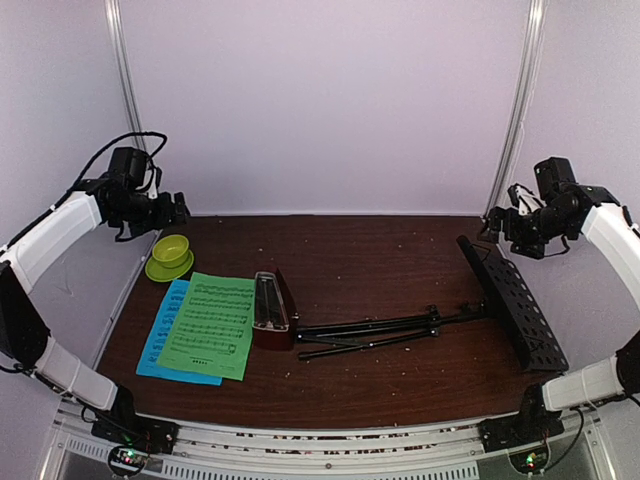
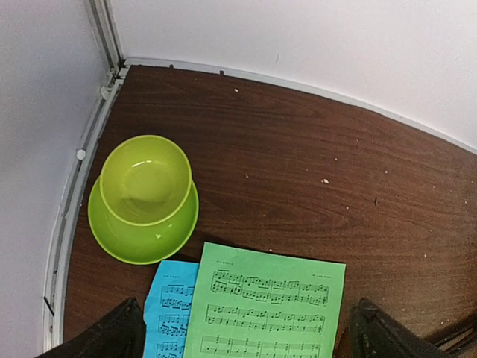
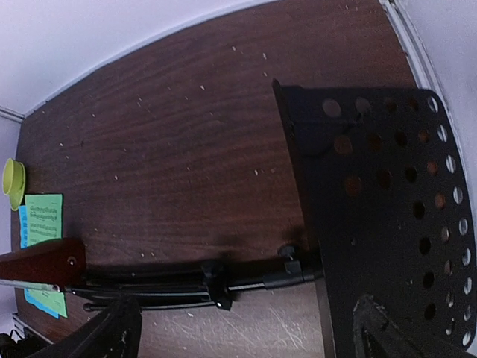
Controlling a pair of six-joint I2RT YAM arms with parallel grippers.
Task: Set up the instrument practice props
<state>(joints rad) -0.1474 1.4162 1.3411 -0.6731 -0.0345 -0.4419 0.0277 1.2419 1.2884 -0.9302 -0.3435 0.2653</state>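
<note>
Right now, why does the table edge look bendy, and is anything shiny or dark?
Left wrist view: the wide lens bends the back edge of the table, and the green bowl has soft shiny spots. Right wrist view: the same bending, and the black stand desk looks very dark, with a shadow on the wood beside it. Top view: even light, a little soft.

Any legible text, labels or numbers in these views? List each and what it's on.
Nothing can be quoted.
On the green sheet: staves plus small heading text, too blurred to read.
On the blue sheet: staves plus a heading, too blurred to read.
On the metronome, music stand and bowl: no markings visible.
</note>
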